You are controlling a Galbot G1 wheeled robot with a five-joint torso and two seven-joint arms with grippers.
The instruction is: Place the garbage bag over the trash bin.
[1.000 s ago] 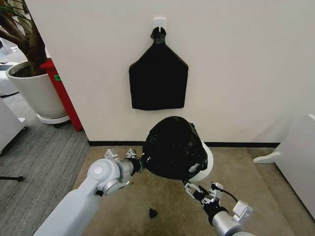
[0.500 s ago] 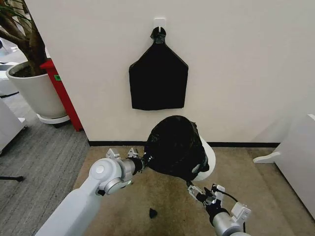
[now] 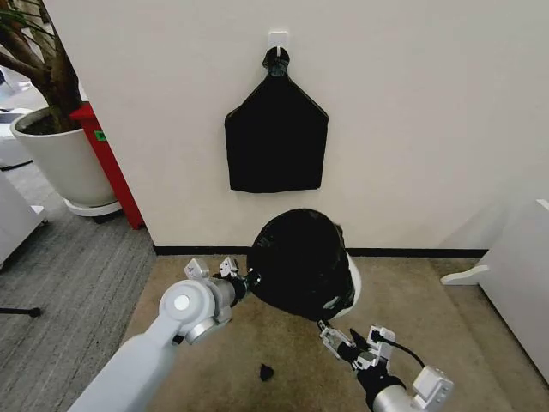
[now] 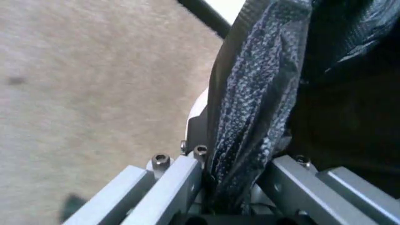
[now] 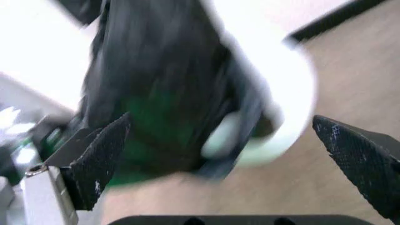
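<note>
- Head view: a pale wall [image 3: 412, 112] takes up most of the scene, with a dark baseboard [image 3: 420, 252] along its foot and tan carpet [image 3: 283, 343] below.
- A flat black bundle [image 3: 276, 137] hangs on the wall from a white hook [image 3: 277, 39], tapering up to a knot.
- At the far left stands a white plant pot [image 3: 60, 159] holding a tree, with a red panel [image 3: 107, 163] just beside it.
- The bag [image 3: 298, 262] is a wrinkled black mass low in the middle, in front of the baseboard and draped over the bin [image 3: 353, 283]; only a pale strip of the bin's side shows past the bag's right edge.
- The left arm [image 3: 163, 335] reaches in from the lower left, its gripper [image 3: 246, 280] at the bag's left edge.
- Left wrist view: the left gripper [image 4: 234, 187] is clamped on a gathered fold of the bag [image 4: 256, 108], the plastic pinched between its two metal jaws, with carpet [image 4: 81, 84] behind.
- The right gripper [image 3: 336, 337] sits just below the bag's lower right edge and apart from it.
- Right wrist view: the right gripper [image 5: 228, 164] is spread wide and holds nothing; one black pad [image 5: 100, 161] shows at each side, with the bag [image 5: 156, 89] and the white bin [image 5: 281, 98] blurred beyond.
- A small black scrap [image 3: 267, 372] lies on the carpet between the two arms.
</note>
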